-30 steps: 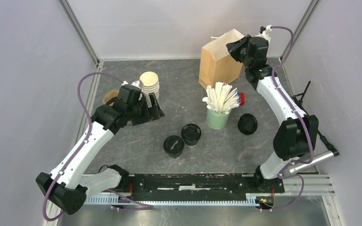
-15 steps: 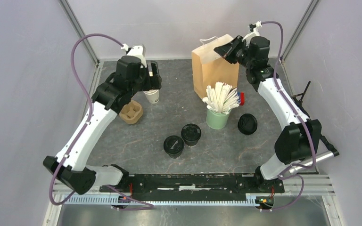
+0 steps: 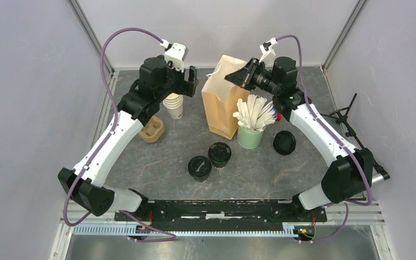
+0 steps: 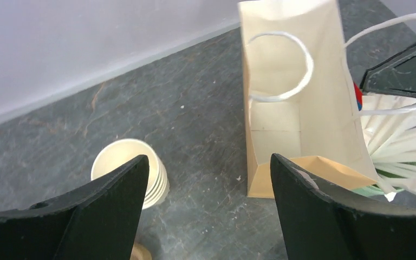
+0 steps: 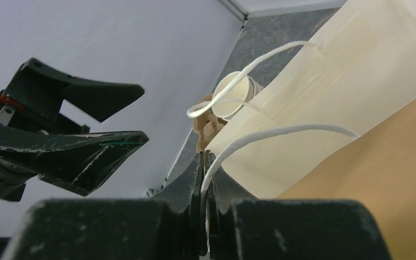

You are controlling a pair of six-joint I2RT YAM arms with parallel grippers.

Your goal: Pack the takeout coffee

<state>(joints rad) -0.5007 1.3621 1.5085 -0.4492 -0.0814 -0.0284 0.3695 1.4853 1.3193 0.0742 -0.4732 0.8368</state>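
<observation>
At the far middle of the table [image 3: 141,162], brown paper bag [image 3: 223,103]: it stands with its mouth open, between the two grippers and just beside the green cup.
Bag handles: two white cord loops. One [image 4: 281,65] lies free against the inner wall of the bag, and the other [image 5: 281,130] runs into the right gripper.
Right gripper [image 3: 231,77]: its fingers are pressed together on the white handle cord, at the upper right edge of the bag. The right wrist view shows the cord pinched between the fingertips [image 5: 187,179].
Left gripper [image 3: 184,86]: its fingers are spread wide and hold nothing. It is raised above the table to the left of the bag mouth, over the stack of lidless cups.
Takeout coffee: two black cups with black lids, one [image 3: 200,168] nearer the arm bases and one [image 3: 220,154] just behind it. They stand close together on the table in front of the bag, outside it, and neither gripper touches them.
Stack of lidless cups [image 3: 174,105]: upright, left of the bag.
Cardboard cup carrier [image 3: 153,130]: on the table beside the stack, on its near-left side.
Green cup [image 3: 249,136]: full of white sticks, just right of the bag's base.
Loose black lid [image 3: 284,142]: flat on the table, right of the green cup.
</observation>
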